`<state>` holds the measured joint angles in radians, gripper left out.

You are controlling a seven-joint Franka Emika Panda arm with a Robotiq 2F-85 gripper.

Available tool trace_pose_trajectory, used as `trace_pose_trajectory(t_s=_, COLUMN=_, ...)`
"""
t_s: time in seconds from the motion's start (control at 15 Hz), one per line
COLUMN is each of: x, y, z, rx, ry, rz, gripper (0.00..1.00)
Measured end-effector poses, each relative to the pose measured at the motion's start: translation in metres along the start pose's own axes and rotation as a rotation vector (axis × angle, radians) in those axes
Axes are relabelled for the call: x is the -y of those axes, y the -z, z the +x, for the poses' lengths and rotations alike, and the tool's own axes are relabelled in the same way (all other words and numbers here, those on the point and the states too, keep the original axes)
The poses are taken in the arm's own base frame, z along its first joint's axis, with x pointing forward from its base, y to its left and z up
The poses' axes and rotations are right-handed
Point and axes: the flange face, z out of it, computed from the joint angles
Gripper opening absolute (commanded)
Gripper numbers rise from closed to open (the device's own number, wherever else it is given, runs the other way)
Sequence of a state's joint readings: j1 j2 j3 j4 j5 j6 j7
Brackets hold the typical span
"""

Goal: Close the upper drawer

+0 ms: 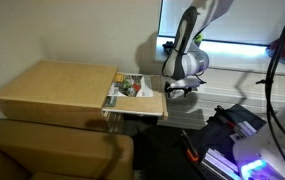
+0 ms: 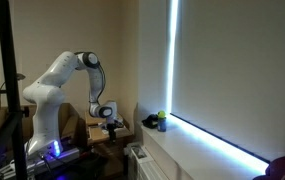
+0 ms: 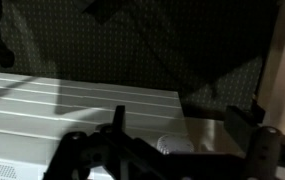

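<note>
Two fingers (image 3: 119,122) of claw (image 3: 187,122) spread, wrist view only; upper drawer (image 1: 132,103) open in exterior view.

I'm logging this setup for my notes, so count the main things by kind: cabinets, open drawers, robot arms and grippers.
cabinet: 1
upper drawer, open: 1
robot arm: 1
gripper: 1
Total: 4
</note>
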<state>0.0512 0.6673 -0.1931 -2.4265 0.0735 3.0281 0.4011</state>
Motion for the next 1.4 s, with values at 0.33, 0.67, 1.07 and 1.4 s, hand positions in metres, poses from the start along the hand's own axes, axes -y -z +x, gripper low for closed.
trace_pose_trajectory(t_s=0.33, x=0.031, y=-0.015, z=0.004, rx=0.007, ry=0.021, rz=0.024, gripper=1.0)
trace_pose_trajectory(t_s=0.67, x=0.091, y=-0.009, z=-0.019, rx=-0.012, ry=0.198, rz=0.051, gripper=1.0)
trace_pose_trajectory(t_s=1.07, x=0.209, y=0.017, z=-0.122, rx=-0.149, ry=0.515, rz=-0.04, gripper=1.0)
trace_pose_trajectory(t_s=1.4, x=0.27, y=0.07, z=-0.164, rx=-0.387, ry=0.655, rz=-0.126, gripper=1.0)
